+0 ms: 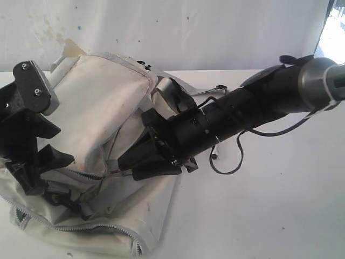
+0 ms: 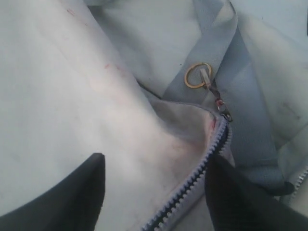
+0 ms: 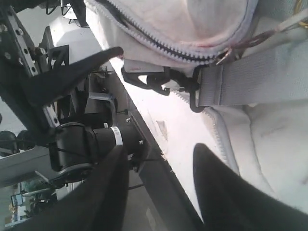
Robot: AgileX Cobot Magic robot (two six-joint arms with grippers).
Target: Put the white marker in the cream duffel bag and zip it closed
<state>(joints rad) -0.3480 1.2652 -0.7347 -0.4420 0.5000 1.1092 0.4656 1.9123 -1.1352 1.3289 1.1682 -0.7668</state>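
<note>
While left fingers [image 2: 62, 197], spread, straddle the cream duffel bag [image 2: 72, 86] zipper [image 2: 192, 185], right fingers [image 3: 231, 187] gape.

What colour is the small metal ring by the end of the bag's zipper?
The ring is gold-coloured; the left wrist view shows it best.

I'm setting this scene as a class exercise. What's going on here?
A robot is working on a cream duffel bag lying on a white table. The left gripper is at one end of the bag, jaws apart astride fabric beside the zipper. The right gripper reaches across the middle over the bag, jaws apart, holding nothing. The white marker is not in view; whether the zipper is fully closed cannot be told.
</note>
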